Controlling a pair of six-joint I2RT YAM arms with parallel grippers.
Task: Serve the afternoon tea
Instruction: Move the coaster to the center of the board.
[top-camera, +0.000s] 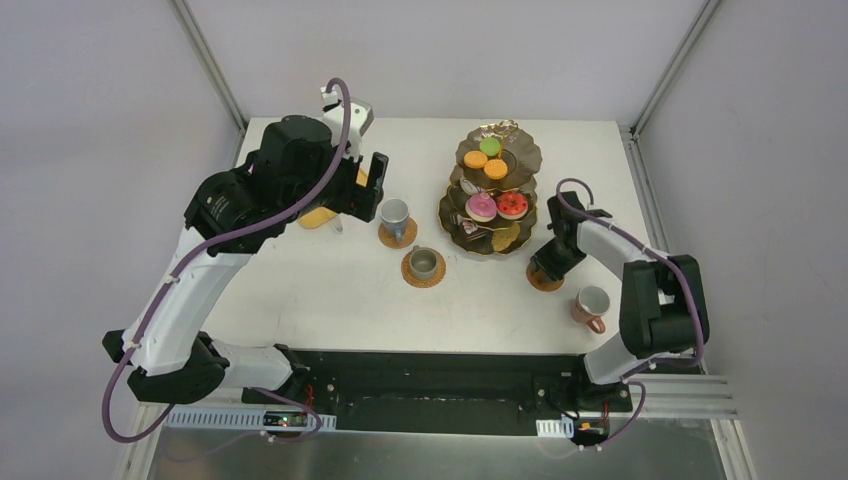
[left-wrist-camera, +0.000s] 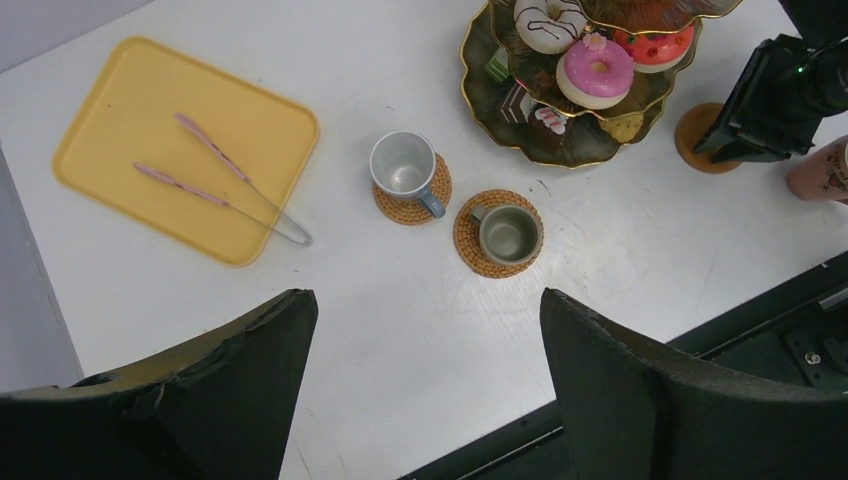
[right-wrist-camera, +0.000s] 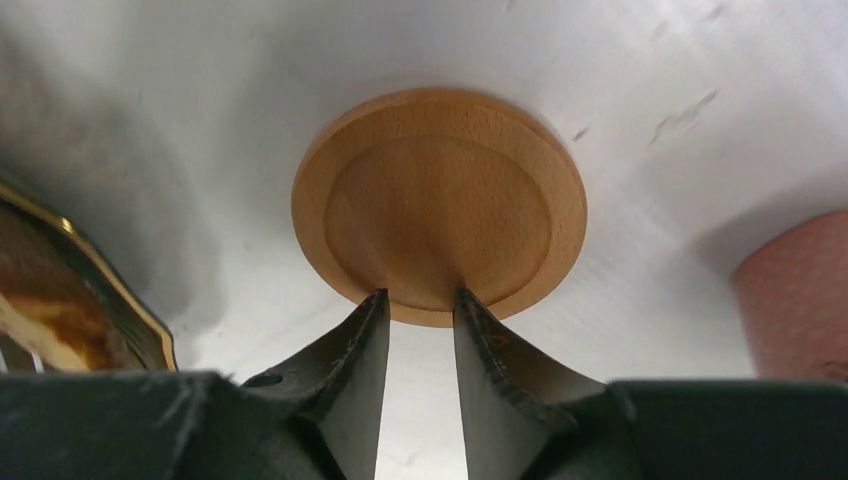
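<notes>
Right end effector (right-wrist-camera: 420, 300) nearly closed, over the near rim of the wooden coaster (right-wrist-camera: 438, 200) at frame center; left end effector (left-wrist-camera: 425, 385) wide open, empty, above the table (left-wrist-camera: 400, 330).

Bare table (top-camera: 330, 290) lies open nearside; stand (top-camera: 492, 190) and pink mug (top-camera: 592, 305) flank the wooden coaster (right-wrist-camera: 438, 200).

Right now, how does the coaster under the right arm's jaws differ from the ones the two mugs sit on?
The wooden coaster is smooth, with a raised rim, and bare; the two woven coasters are textured. Each woven one carries a mug, grey-blue and olive. The right gripper has its narrowly parted jaws at the wooden one's near edge; nothing touches the woven pair. The pink mug stands directly on the table. All three coasters are round, brown and lie flat.
</notes>
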